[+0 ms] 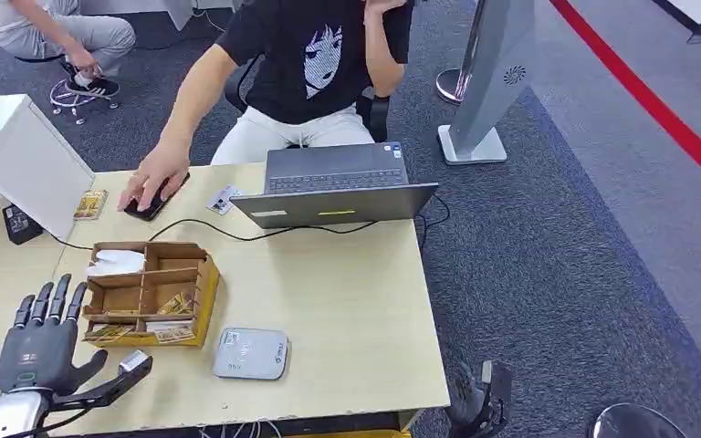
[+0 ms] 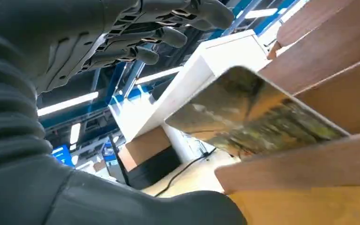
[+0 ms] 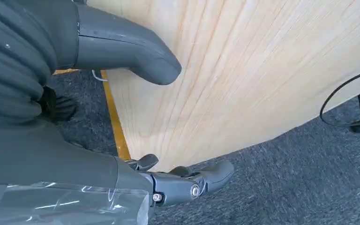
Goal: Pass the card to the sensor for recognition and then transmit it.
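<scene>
Left hand (image 1: 41, 342) stood spread and empty near the bench's (image 1: 347, 310) front-left corner, just beside the wooden box (image 1: 151, 292) holding a card (image 2: 258, 117). Right hand (image 3: 122, 93) held nothing. Judgement: pinch one card's protruding edge, lift straight, avoid the dividers

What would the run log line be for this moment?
phase: pre-grasp | left robot hand: open, beside card box | card: in box | sensor: untouched | right robot hand: open, beside table edge
</scene>
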`<state>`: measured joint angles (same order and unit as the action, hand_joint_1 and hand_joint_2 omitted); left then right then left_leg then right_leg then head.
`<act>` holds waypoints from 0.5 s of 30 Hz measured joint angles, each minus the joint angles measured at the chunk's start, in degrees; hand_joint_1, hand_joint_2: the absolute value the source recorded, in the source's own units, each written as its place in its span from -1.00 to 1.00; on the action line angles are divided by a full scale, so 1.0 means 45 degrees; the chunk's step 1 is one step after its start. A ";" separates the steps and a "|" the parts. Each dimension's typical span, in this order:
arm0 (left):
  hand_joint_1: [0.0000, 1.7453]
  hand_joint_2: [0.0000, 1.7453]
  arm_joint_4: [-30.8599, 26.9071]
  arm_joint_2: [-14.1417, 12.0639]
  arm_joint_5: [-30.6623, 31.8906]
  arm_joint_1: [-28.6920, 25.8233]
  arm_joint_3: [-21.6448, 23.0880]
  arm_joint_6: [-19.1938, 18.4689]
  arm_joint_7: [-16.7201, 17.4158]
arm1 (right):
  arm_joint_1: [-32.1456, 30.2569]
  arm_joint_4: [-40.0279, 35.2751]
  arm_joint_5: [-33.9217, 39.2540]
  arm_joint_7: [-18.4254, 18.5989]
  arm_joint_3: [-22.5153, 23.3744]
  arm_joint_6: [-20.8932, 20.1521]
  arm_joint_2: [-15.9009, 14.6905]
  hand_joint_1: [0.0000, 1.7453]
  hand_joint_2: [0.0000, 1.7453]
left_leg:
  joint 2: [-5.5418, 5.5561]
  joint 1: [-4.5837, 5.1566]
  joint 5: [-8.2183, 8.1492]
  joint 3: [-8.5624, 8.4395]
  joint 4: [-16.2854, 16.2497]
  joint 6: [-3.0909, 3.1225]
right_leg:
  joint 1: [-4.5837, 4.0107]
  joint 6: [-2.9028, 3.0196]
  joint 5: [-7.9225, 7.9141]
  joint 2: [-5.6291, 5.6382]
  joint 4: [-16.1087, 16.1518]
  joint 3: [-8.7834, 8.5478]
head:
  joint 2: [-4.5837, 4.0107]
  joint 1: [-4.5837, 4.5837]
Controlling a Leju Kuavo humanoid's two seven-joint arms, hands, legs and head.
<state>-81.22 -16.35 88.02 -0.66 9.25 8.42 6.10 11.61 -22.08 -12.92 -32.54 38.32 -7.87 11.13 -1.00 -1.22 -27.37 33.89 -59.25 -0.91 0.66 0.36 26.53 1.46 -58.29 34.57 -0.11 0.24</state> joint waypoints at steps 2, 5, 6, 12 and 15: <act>-1.00 1.00 0.0102 0.0063 0.0000 0.0027 -0.0005 0.0024 0.0000 | 0.0002 0.0000 0.0000 0.0000 -0.0005 0.0000 -0.0005 -1.00 1.00 | 0.0000 0.0000 0.0000 0.0000 0.0000 0.0000 | 0.0000 0.0000 0.0000 0.0000 0.0000 0.0000 | 0.0000 0.0000; 1.00 1.00 0.0281 0.0131 0.0000 0.0039 -0.0005 0.0102 0.0000 | 0.0002 0.0000 -0.0005 0.0000 -0.0015 0.0000 -0.0005 -1.00 1.00 | 0.0000 0.0000 -0.0001 0.0002 0.0000 0.0000 | 0.0000 0.0000 0.0000 0.0000 0.0000 0.0000 | 0.0000 0.0000; 1.00 1.00 0.0330 0.0160 0.0000 0.0039 -0.0010 0.0112 0.0000 | 0.0003 0.0000 -0.0005 0.0000 -0.0015 0.0000 -0.0005 -1.00 1.00 | 0.0000 0.0000 -0.0001 0.0001 0.0000 0.0000 | 0.0000 0.0000 0.0000 0.0000 0.0000 0.0000 | 0.0000 0.0000; 1.00 1.00 0.0573 0.0291 0.0000 0.0034 -0.0228 0.0063 -0.0335 | 0.0001 0.0000 -0.0010 0.0000 -0.0053 -0.0005 -0.0005 -1.00 1.00 | 0.0000 0.0000 0.0000 0.0000 0.0000 0.0000 | 0.0000 0.0000 0.0000 0.0000 0.0000 -0.0001 | 0.0000 0.0005; 1.00 1.00 0.0602 0.0325 0.0000 0.0030 -0.0301 0.0083 -0.0355 | 0.0001 0.0000 -0.0029 0.0000 -0.0063 -0.0005 -0.0005 -1.00 1.00 | 0.0000 0.0000 0.0000 0.0000 0.0000 0.0000 | 0.0000 0.0000 0.0000 0.0000 -0.0001 -0.0001 | 0.0000 0.0000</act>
<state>-78.51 -14.89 88.02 -0.53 7.89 8.79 4.50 11.61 -22.08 -13.05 -32.54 38.03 -7.89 11.10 -1.00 -1.22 -27.37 33.89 -59.25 -0.91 0.66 0.36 26.53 1.46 -58.30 34.56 -0.11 0.24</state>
